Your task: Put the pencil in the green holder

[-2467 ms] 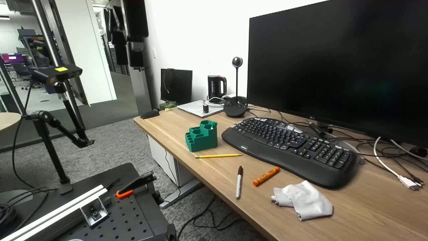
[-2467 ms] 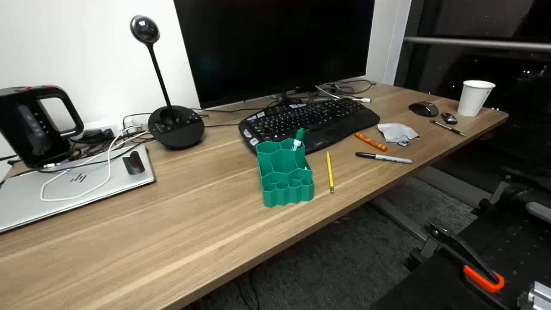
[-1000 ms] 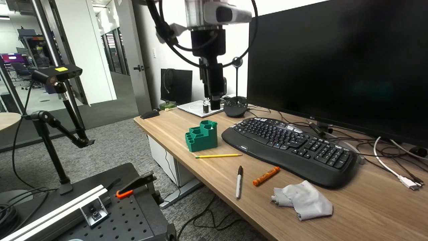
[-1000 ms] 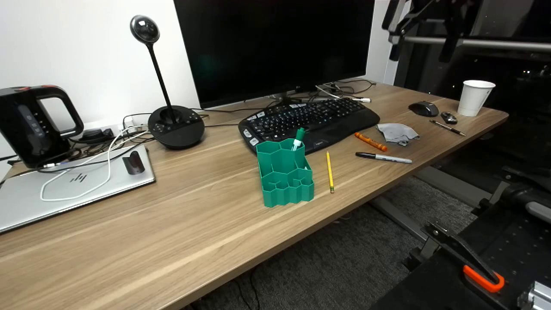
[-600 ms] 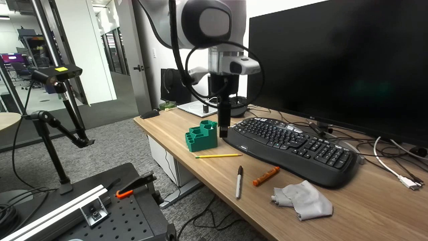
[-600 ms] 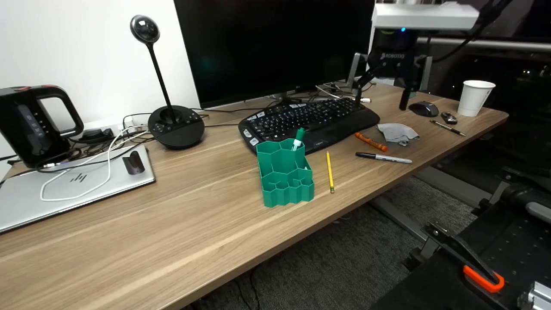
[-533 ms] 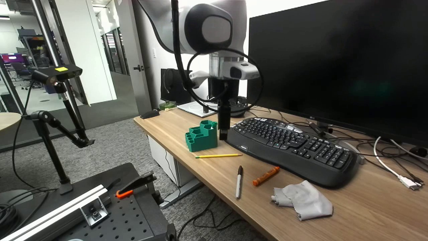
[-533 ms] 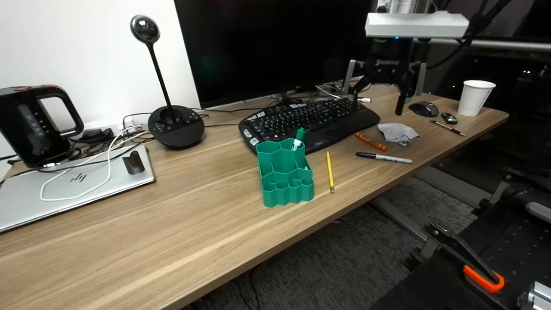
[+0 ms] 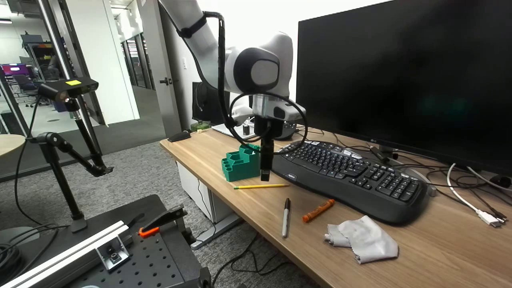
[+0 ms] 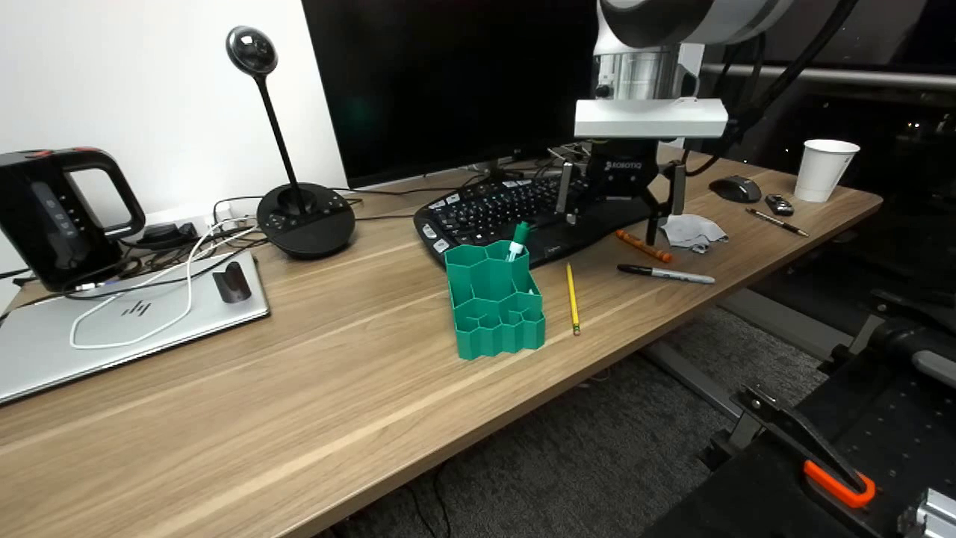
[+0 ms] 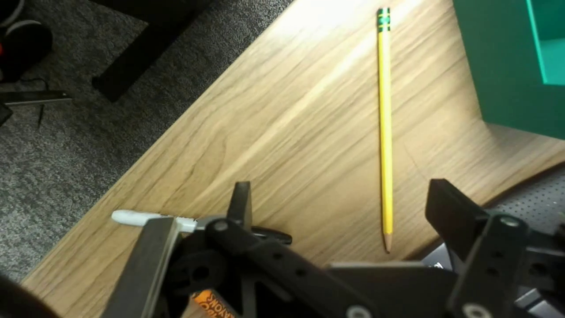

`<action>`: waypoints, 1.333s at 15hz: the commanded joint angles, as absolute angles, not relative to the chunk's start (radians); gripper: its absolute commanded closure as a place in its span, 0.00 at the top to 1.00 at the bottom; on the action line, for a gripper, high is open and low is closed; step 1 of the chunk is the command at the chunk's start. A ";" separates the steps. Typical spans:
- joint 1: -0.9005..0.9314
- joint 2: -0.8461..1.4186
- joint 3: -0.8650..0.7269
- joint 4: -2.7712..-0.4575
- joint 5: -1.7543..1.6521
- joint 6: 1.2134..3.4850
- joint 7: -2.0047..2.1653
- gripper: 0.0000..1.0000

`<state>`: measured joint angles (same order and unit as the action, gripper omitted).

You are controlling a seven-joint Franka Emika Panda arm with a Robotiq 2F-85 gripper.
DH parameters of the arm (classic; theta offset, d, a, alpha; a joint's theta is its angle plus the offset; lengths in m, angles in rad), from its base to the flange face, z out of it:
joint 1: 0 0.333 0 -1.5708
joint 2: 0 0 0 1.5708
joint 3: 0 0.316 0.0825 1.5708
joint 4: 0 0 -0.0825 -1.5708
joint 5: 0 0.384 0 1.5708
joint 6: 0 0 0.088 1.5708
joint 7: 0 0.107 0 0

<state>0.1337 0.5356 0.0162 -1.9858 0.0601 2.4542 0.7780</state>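
Observation:
The yellow pencil (image 9: 261, 186) lies flat on the desk beside the green holder (image 9: 242, 166). In an exterior view the pencil (image 10: 573, 302) lies to the right of the holder (image 10: 493, 330), not touching it. In the wrist view the pencil (image 11: 385, 132) runs up the picture, its sharpened tip between my fingers and nearer the right one; part of the holder (image 11: 499, 66) shows at the upper right. My gripper (image 11: 340, 183) is open and empty, pointing down above the desk. It shows in both exterior views (image 9: 265, 176) (image 10: 611, 226), over the keyboard's front side.
A black keyboard (image 9: 344, 172) lies behind the pencil. A dark pen with a white end (image 9: 285, 220), an orange crayon (image 9: 319, 210) and a grey cloth (image 9: 370, 240) lie nearby. A green marker (image 10: 520, 233) stands in the holder. A monitor (image 9: 400, 80) stands behind.
My gripper has come into view from above and moved down toward the pencil; in an exterior view it has also moved left. It stays open. The pencil and holder have not moved.

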 commanded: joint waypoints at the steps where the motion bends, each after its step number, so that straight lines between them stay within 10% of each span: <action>1: 0.180 0.608 -0.015 -1.920 0.066 2.475 0.813 1.00; 15: 0.267 0.785 -0.064 -1.778 0.049 2.499 0.861 1.00; 16: 0.272 0.793 -0.069 -1.771 0.048 2.495 0.865 0.75; 20: 0.291 0.809 -0.083 -1.750 0.038 2.490 0.875 0.49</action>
<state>0.2622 0.7797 -0.0532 -1.7813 0.0584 2.4933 0.8414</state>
